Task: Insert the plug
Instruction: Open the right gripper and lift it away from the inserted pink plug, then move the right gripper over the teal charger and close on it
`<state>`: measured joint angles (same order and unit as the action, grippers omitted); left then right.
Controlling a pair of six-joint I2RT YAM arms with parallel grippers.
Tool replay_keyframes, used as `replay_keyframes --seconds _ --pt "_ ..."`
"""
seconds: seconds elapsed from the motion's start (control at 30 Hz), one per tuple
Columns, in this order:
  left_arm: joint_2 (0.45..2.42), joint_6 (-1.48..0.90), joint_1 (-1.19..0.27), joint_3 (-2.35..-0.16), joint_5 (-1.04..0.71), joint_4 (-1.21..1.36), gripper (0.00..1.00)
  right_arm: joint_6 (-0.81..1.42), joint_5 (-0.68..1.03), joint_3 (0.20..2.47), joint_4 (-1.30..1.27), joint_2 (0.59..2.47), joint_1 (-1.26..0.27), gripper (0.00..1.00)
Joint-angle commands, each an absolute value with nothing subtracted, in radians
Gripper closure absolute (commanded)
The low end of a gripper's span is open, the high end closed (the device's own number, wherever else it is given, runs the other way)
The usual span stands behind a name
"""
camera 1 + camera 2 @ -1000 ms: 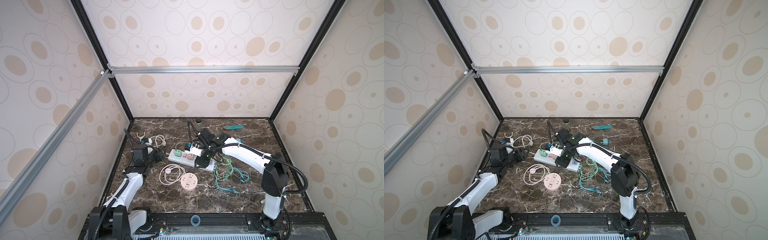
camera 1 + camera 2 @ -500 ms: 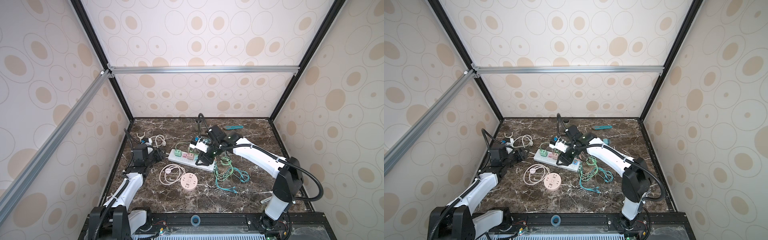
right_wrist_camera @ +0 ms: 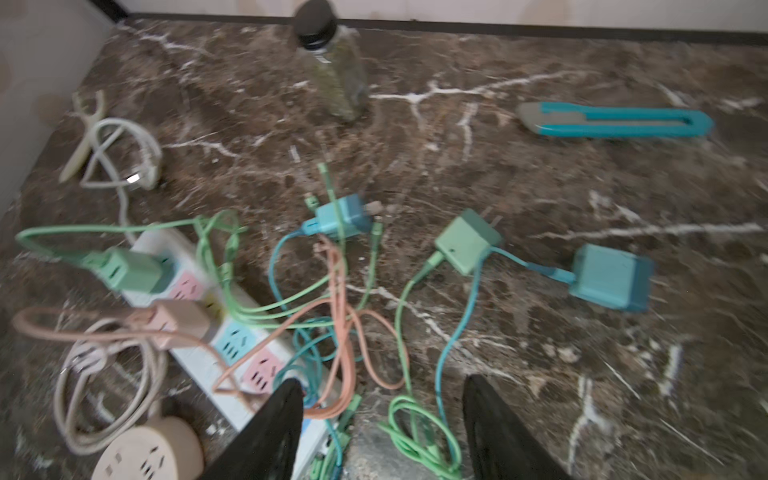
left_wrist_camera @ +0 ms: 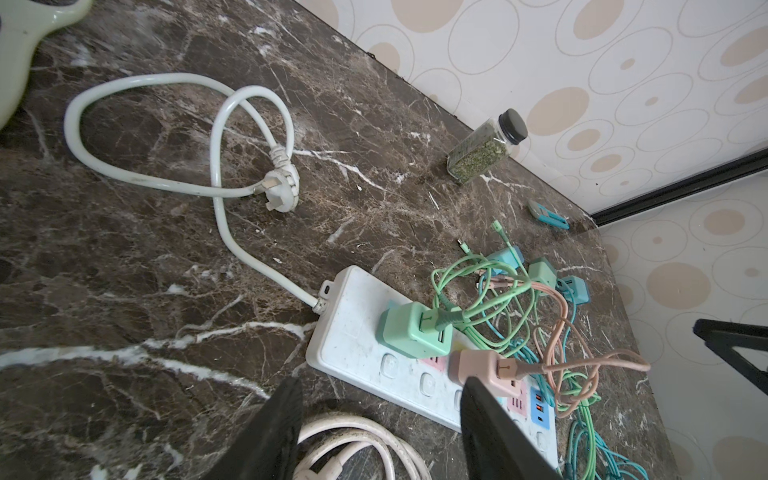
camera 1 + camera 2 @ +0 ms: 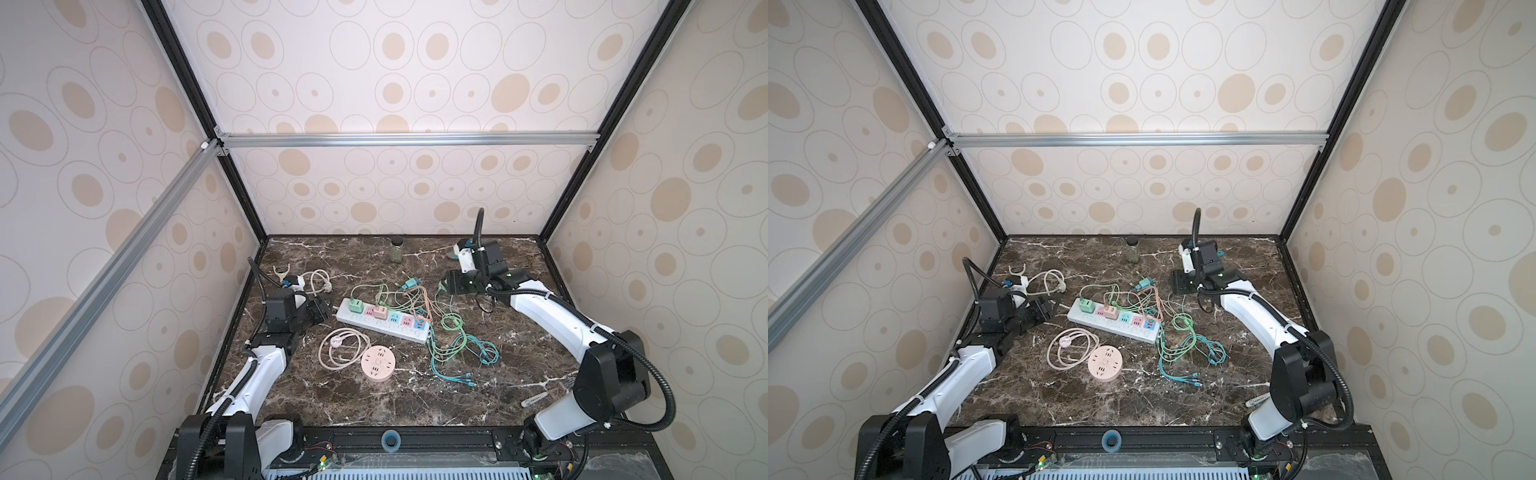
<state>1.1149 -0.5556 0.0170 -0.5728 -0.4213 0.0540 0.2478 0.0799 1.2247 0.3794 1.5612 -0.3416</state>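
Over the tabletop [image 5: 374, 407], left jaws parted, right jaws parted (both empty)

White strip [image 4: 349, 328] holds upright green plug [image 4: 409, 334], pink plug [image 4: 482, 368].

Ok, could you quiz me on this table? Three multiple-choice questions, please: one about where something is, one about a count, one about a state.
1. Where does the spice jar stand?
A) by the back wall
B) at the front edge
C) at the right edge

2. How many adapters are plugged into the white power strip?
A) none
B) two
C) five

3. How is the right gripper?
A) shut on a plug
B) open and empty
C) gripping the jar

Answers:
1 A: both top views show the jar upright close to that wall.
2 B: only the green adapter and the pink adapter sit in it.
3 B: its jaws stand apart with nothing between them.
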Motion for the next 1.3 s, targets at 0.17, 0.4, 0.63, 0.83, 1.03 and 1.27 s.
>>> replay_keyframes --seconds 0.17,0.4,0.63,0.83,1.03,1.27 --pt "1.053 -0.522 0.028 -0.579 -0.417 0.005 0.36 0.512 -0.031 1.209 0.389 1.681 -0.215 0.36" --pt "1.036 -0.52 0.03 -0.576 -0.412 -0.004 0.35 0.603 -0.033 1.252 0.363 1.784 -0.201 0.36" --pt "1.017 -0.5 0.028 -0.577 -0.399 -0.022 0.35 0.672 -0.025 1.257 0.312 1.855 -0.188 0.35" --pt "1.014 -0.498 0.03 -0.574 -0.398 -0.022 0.34 0.72 -0.02 1.283 0.283 1.905 -0.176 0.36" --pt "1.008 -0.499 0.031 -0.572 -0.399 -0.021 0.34 0.757 -0.024 1.344 0.29 1.967 -0.166 0.36" --pt "1.003 -0.497 0.031 -0.569 -0.401 -0.021 0.34 0.793 -0.031 1.413 0.308 2.04 -0.16 0.35"
